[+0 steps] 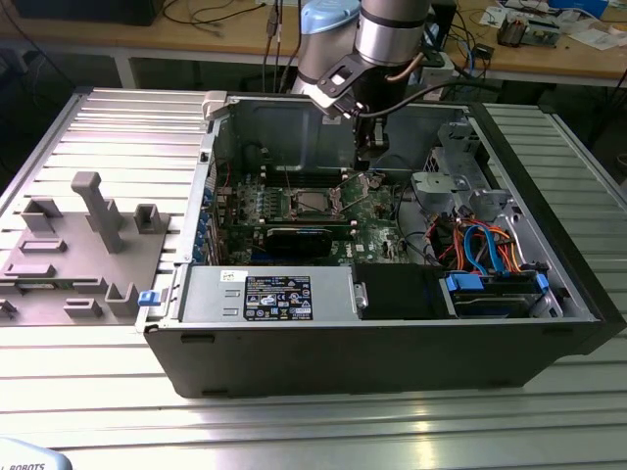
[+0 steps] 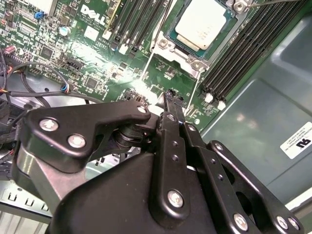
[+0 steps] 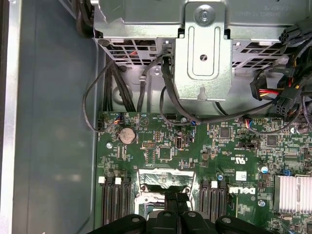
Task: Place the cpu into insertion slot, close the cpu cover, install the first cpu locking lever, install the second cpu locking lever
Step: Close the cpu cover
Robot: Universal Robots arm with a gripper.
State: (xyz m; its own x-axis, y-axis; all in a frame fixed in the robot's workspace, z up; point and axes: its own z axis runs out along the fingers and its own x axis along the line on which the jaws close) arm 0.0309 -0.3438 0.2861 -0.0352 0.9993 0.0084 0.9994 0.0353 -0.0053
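While the black gripper [image 2: 169, 95], fingertips pressed together and empty, hangs just beside the silvery-rimmed square insertion slot [image 2: 189, 55], the flat silver-topped square cpu [image 2: 204, 23] lies seated inside that slot.

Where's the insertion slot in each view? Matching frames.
Exterior view: insertion slot mid-board, inside the open case.
Second wrist view: slot beyond the gripper tip, cpu seated inside.
First wrist view: slot partly behind the gripper.
Shared landmark: memory slots flanking it.

A silver arm [image 1: 392, 29] with a blue cap [image 1: 328, 18] and black cable [image 1: 416, 95] bears a black tool [image 2: 170, 97] with silver screws [image 2: 176, 197].
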